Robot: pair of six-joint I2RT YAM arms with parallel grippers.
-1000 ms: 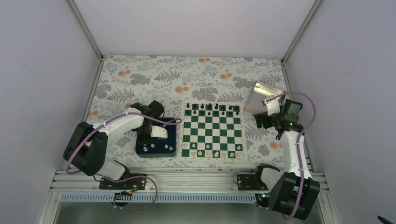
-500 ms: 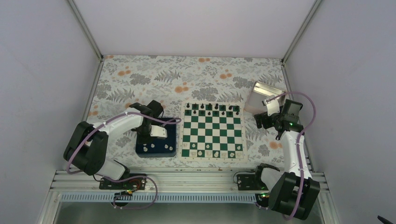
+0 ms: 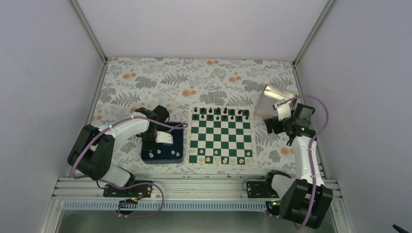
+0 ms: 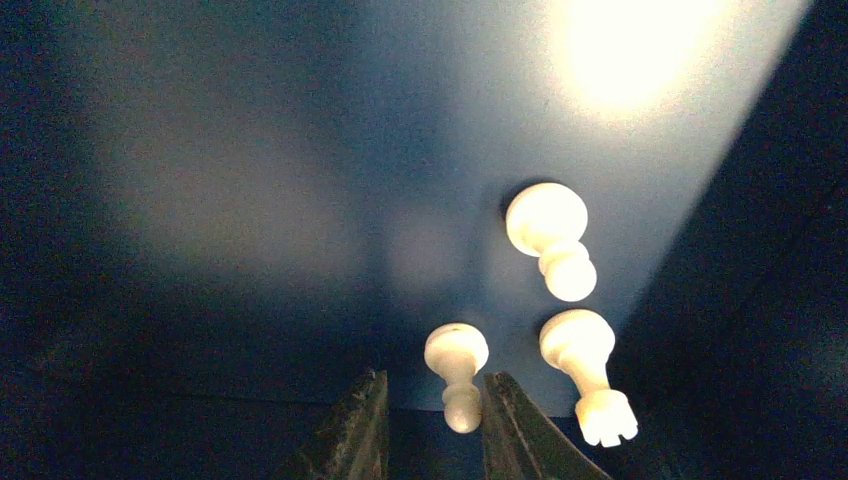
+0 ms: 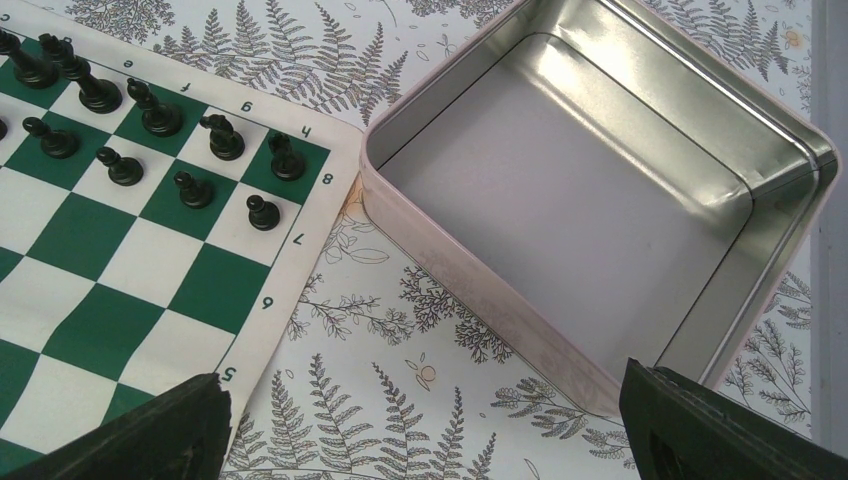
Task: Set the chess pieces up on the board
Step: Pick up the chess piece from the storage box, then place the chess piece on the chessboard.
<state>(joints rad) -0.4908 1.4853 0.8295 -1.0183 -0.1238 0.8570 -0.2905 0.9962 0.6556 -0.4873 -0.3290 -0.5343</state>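
Change: almost none. In the top view the left arm's elbow shifts a little; the wrist holds its place over the navy tray [image 3: 177, 156]. The right arm does not move.
Left gripper [image 4: 436, 380]: low in the tray, its jaws narrowed around a lying white pawn [image 4: 457, 362]. The pawn's head sits between the fingertips [image 4: 365, 420]. A dark sliver shows on one side, so I cannot tell whether it is pinched or only bracketed.
Right gripper [image 5: 425, 425]: spread wide with nothing between the jaws, parked above the cloth between the open tin [image 5: 560, 210] and the corner of the board [image 3: 221, 138].
Chess pieces: a second pawn [image 4: 548, 232] and a rook [image 4: 588, 372] lie just beside the targeted one. Most white pieces [image 3: 216, 158] already stand on the board's near rows. The black pieces [image 3: 218, 112] fill the far rows.
Meaning: I read the stillness as the arm settling for a pick, not as progress. Most of the white side is already placed.
Next: I want a firm close on the pawn and a straight lift that clears the rook.
Risk: the pawn lies on its side, so it may roll or come up tilted.
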